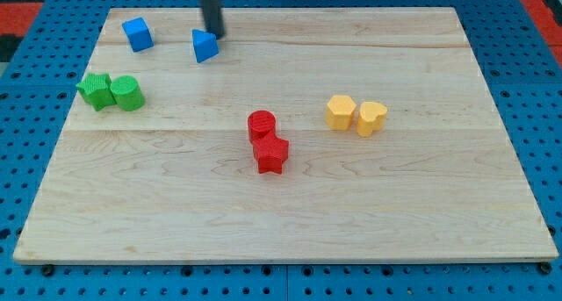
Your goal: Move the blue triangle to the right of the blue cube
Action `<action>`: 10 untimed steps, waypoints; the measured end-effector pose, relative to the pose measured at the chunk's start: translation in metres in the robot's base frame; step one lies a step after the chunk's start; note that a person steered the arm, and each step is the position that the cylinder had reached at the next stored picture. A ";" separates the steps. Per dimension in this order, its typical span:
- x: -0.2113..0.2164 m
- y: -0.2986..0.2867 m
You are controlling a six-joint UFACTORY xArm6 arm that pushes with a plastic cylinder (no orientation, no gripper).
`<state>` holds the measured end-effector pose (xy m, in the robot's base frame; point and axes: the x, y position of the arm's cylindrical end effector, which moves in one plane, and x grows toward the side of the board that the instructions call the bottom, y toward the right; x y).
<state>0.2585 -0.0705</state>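
Red star block (271, 154) foremost; blue triangle (205, 46) touches my tip (214, 35).

The tip (213, 35) stands near the top edge of the board (395, 213). The blue triangle (205, 46) lies just below it, slightly left. The blue cube (137, 33) sits farther to the tip's left.

You're working on a pale wooden board (369, 204) with visible grain and plank seams and a smooth, faintly sheened finish. It lies on a blue perforated base (527, 64). The blue triangle (205, 46), blue cube (137, 33) and red cylinder (261, 125) look like matt plastic. My tip (213, 34) looks dark and dull.
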 end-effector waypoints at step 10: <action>0.051 -0.090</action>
<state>0.3096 -0.1603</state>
